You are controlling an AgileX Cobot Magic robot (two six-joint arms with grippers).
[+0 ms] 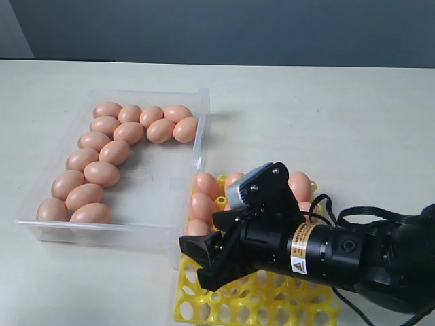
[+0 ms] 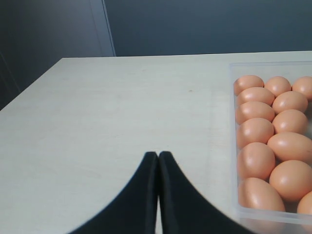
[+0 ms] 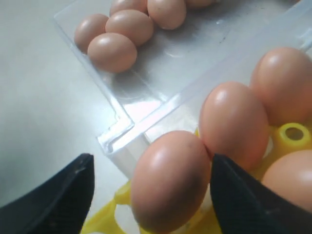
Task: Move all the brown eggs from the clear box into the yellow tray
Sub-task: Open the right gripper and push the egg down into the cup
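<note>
Pale worktop carries the clear box (image 1: 202, 129) at left, brown eggs (image 1: 102, 146) lining its far and left walls, and the yellow tray (image 1: 238, 309) near right. Over the tray the right gripper (image 3: 151, 163) stands open astride a seated egg (image 3: 168, 180); the left gripper (image 2: 158, 155) is closed, empty. Eggs look light, slick and brittle, so a gentle pinch across the widest girth seems best

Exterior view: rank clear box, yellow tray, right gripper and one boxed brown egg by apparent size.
1. clear box, largest.
2-3. yellow tray and right gripper: unsure, since the gripper sits in front of the tray and hides much of it.
4. brown egg, smallest.
</note>
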